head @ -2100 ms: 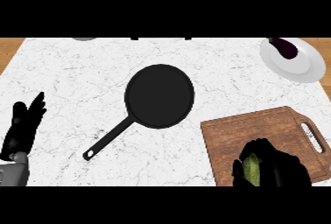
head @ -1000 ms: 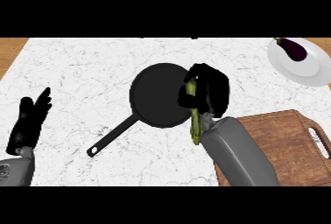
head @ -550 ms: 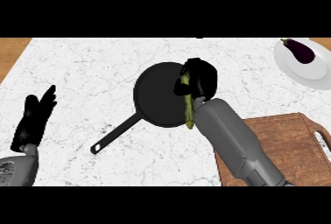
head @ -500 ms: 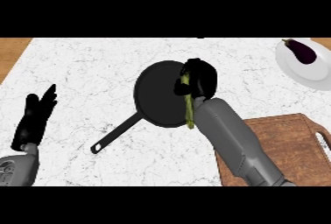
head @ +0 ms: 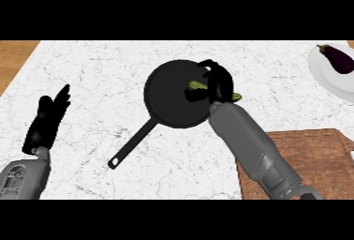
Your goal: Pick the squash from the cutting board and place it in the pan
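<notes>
Squash (head: 197, 85): held in your right hand (head: 216, 84), fingers curled round it, over the right side of the pan (head: 169, 101) and well clear of the cutting board (head: 318, 150). Judged step: placing. Next you should lower it onto the pan floor and uncurl the fingers. Left hand (head: 47, 123): resting at the left, fingers straight.

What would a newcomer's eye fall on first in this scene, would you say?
The eye goes first to the right hand in the middle of the counter, curled round the green squash over the right side of the black pan. Next comes the purple eggplant on a white plate at the top right. The left hand rests open at the left edge.
</notes>
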### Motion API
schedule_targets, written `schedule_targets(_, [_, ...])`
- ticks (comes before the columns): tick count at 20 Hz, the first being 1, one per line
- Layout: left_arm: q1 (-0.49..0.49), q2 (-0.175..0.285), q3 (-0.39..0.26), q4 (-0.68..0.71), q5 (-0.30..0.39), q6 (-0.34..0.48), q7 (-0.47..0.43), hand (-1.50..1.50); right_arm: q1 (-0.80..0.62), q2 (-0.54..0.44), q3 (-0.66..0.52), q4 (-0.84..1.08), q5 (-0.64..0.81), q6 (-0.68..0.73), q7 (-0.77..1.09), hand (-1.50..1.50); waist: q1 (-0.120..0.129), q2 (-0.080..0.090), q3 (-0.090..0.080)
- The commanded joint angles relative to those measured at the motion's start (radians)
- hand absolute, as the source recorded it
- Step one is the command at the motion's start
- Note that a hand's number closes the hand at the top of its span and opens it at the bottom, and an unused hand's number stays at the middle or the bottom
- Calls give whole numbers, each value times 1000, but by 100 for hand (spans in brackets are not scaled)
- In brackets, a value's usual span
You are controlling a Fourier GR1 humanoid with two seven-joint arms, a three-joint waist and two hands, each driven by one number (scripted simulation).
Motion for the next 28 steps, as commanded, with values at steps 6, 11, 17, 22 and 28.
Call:
schedule_targets(6, [-47, -1, -5, 9, 5, -16, 13, 0, -16, 0, -13, 68, -197, -109, -208, -150, 32, 10, 1])
schedule_targets(11, [-41, -19, -17, 8, -20, 16, 35, 0, -37, 0, -47, 50, -275, -211, -344, -150, 19, 4, 1])
schedule_targets(17, [-39, 50, 51, 39, 20, -27, 6, 0, -43, 0, -97, 60, -409, -290, -433, -150, -17, -7, -1])
schedule_targets(22, [37, 47, 88, 41, 37, -14, -7, 0, 24, 0, -130, 25, -450, -309, -476, -150, -96, -33, -2])
schedule_targets(28, [98, 41, 103, 20, 32, -1, -13, 0, 238, -94, -104, -210, -447, -230, -498, -150, -141, -48, -4])
